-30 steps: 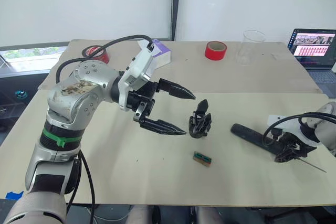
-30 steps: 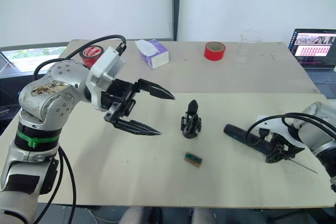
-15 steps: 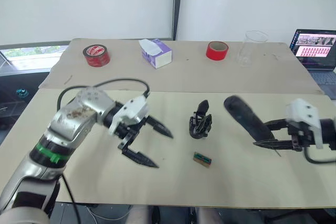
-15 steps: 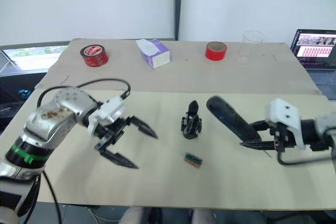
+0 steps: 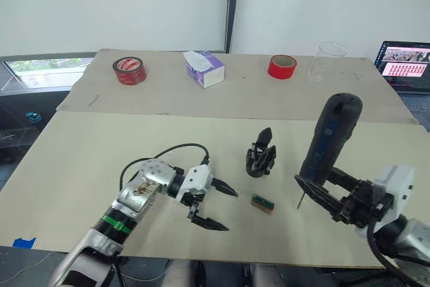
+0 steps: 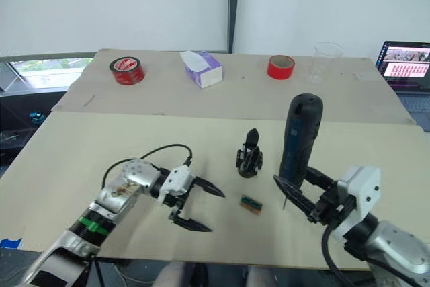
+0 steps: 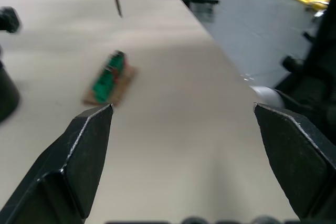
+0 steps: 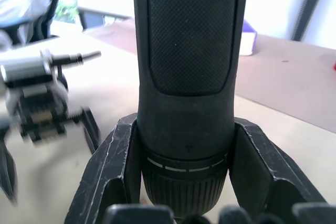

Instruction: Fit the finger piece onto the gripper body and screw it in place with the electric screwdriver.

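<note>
Between the right gripper's [image 5: 321,193] two black fingers stands the screwdriver [image 5: 328,137], clamped near its lower end and held nearly upright, its thick black body rising above the gripper and its thin metal bit [image 5: 299,199] pointing down well above the table [image 5: 80,146]. From the right wrist, a finger presses each side of the textured barrel [image 8: 188,40].

To the left of that gripper, near the bit, the gripper body [image 5: 260,157] stands on the table with one black pointed finger sticking up. Nothing touches it. Whether the finger piece is already fitted on it cannot be told.

Low over the table's near part, the left gripper [image 5: 218,207] is spread wide with nothing between its fingers, which point toward the right gripper. Just ahead of its fingertips, between the two grippers and nearer than the gripper body, lies a small green-and-brown block [image 5: 262,203]; the left wrist view shows the block [image 7: 109,78] flat on the table beyond one fingertip, apart from it.

Well beyond both grippers, on the table's far part, sit a dark red tape roll [image 5: 128,70], a tissue box [image 5: 205,68], a bright red tape roll [image 5: 281,66] and a clear glass [image 5: 324,62], with a laptop [image 5: 405,60] off the table, beyond its right edge.
</note>
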Robot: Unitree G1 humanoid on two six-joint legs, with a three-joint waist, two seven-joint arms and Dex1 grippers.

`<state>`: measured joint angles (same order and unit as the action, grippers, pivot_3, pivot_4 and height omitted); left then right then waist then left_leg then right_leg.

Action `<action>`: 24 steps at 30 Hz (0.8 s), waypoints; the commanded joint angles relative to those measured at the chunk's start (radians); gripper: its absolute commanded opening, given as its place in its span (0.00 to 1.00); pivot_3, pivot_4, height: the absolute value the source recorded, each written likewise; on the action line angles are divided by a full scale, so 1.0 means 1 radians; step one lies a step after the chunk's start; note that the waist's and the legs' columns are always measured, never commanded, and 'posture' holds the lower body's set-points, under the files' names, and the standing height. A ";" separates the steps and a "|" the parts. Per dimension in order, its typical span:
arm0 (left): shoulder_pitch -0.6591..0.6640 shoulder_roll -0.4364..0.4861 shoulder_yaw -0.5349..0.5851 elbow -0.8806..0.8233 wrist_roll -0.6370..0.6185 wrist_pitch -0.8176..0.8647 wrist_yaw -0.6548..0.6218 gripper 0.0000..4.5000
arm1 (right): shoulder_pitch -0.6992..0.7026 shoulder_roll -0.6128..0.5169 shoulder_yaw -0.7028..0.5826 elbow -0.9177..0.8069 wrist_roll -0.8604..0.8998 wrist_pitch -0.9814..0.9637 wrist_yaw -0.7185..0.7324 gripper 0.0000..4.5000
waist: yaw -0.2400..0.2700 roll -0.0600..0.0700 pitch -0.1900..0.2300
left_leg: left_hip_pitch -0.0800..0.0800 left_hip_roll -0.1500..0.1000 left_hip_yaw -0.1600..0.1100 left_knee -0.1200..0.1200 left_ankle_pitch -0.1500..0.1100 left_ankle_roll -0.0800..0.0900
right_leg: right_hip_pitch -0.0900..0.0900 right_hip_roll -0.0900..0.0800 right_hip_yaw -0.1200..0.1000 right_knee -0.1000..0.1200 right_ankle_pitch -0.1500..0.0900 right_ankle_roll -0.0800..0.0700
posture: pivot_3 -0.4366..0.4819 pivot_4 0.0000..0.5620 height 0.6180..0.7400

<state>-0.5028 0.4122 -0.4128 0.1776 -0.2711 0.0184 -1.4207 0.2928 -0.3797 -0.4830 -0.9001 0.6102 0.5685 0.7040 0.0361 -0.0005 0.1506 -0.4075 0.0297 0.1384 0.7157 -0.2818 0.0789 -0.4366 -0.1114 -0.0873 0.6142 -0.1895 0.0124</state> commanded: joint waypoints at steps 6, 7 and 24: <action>-0.064 -0.072 0.012 0.137 0.056 -0.135 0.021 1.00 | 0.010 0.001 0.124 -0.084 -0.001 -0.100 -0.084 0.42 | -0.008 0.000 0.000 | 0.001 0.000 0.000 -0.001 -0.002 0.003 | 0.000 0.001 0.000 0.000 0.000 0.000 | 0.48 0.27 1.00; -0.069 -0.078 0.011 0.150 0.059 -0.143 0.021 1.00 | 0.007 -0.004 0.141 -0.081 -0.007 -0.108 -0.084 0.42 | -0.010 0.000 0.000 | 0.000 0.000 0.000 0.000 -0.002 0.003 | 0.000 0.001 0.000 0.000 0.000 0.000 | 0.48 0.27 1.00; -0.105 -0.112 0.014 0.218 0.075 -0.145 -0.044 1.00 | 0.005 -0.058 0.230 -0.112 -0.031 -0.160 -0.149 0.42 | -0.016 0.000 0.000 | 0.000 0.000 0.000 0.000 -0.003 0.005 | 0.000 0.001 -0.001 -0.001 0.000 0.001 | 0.48 0.27 1.00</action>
<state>-0.5892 0.3049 -0.4106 0.4074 -0.1829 -0.1268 -1.4555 0.3012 -0.4297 -0.2169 -0.9345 0.5383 0.4519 0.5612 0.0206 -0.0008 0.1506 -0.4076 0.0299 0.1381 0.7156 -0.2844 0.0835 -0.4362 -0.1107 -0.0879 0.6137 -0.1901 0.0140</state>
